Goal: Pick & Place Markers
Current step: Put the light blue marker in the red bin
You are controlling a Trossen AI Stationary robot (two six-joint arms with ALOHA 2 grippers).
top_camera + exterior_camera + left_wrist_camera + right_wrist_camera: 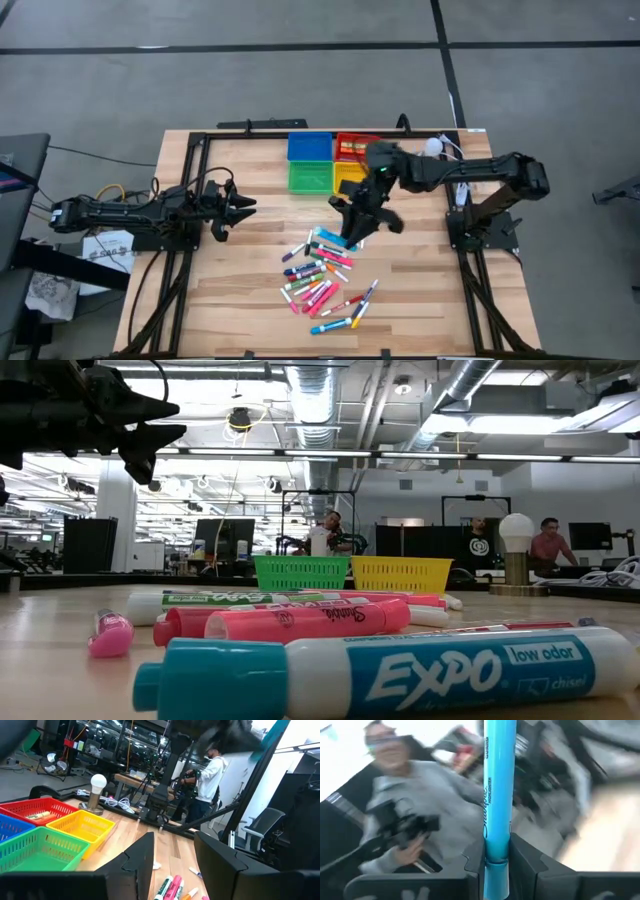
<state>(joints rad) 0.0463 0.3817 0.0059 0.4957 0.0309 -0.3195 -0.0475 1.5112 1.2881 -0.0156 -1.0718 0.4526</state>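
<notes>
- Markers (322, 282), slim smooth plastic cylinders with bright caps, lie strewn on the pale wooden table (240, 300) near its front middle.
- One light-blue highlighter (497, 795) is pinched between the right gripper (497, 865) fingers, above the pile.
- Right arm reaches in from its side, wrist held about level.
- Left gripper (235, 207) hangs idle at the table's left, fingers parted, holding nothing.
- Four square mesh trays (310, 176) sit behind.

Four coloured baskets (309, 147), roughly twenty markers (322, 279), two arms (130, 212)
</notes>
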